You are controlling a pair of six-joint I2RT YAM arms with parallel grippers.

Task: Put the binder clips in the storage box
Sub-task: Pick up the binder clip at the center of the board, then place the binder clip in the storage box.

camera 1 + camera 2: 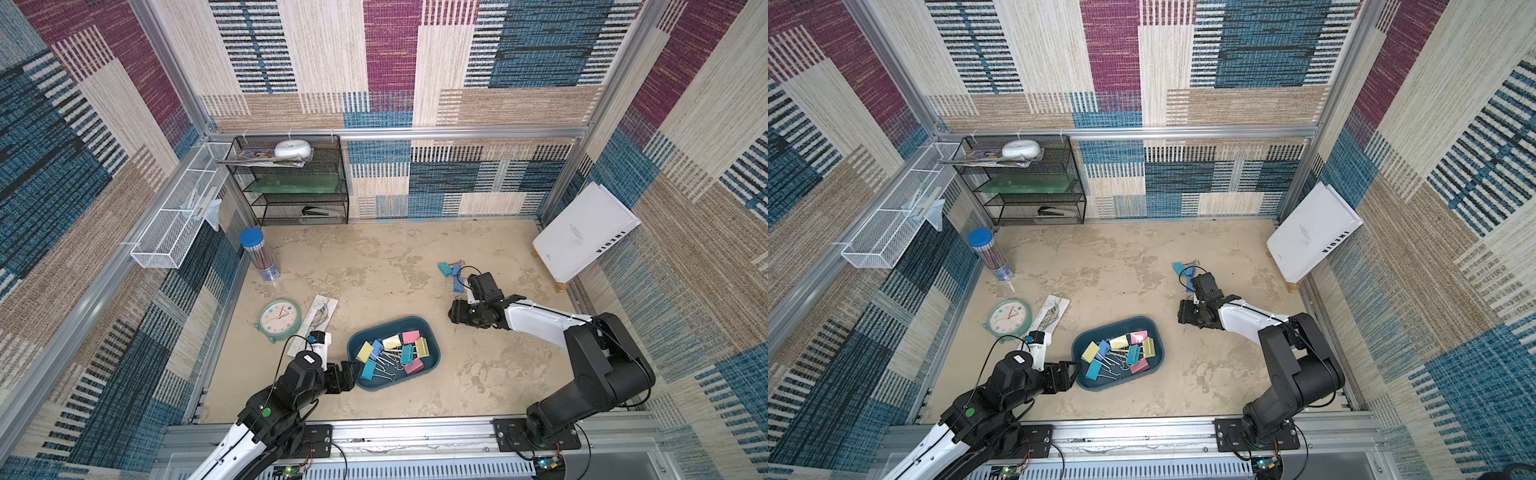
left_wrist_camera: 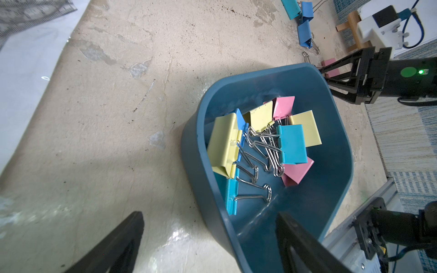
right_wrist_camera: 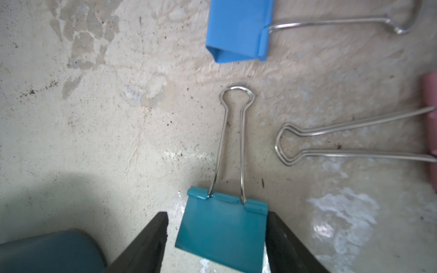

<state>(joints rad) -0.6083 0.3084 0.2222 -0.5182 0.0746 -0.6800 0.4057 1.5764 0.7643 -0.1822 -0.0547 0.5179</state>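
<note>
At the bottom centre of the right wrist view the teal clip (image 3: 222, 231) lies on the table (image 3: 94, 141) between the right fingers (image 3: 146, 245), which are apart and not yet clamped. Its long axis runs straight up-frame. The box (image 3: 47, 250) sits lower left; the left fingers (image 2: 118, 245) stand apart at its rim.

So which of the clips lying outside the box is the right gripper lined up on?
The teal clip: it sits between the fingers of the right gripper, handle pointing away. The blue clip and pink clip lie farther off, outside the gripper.
</note>
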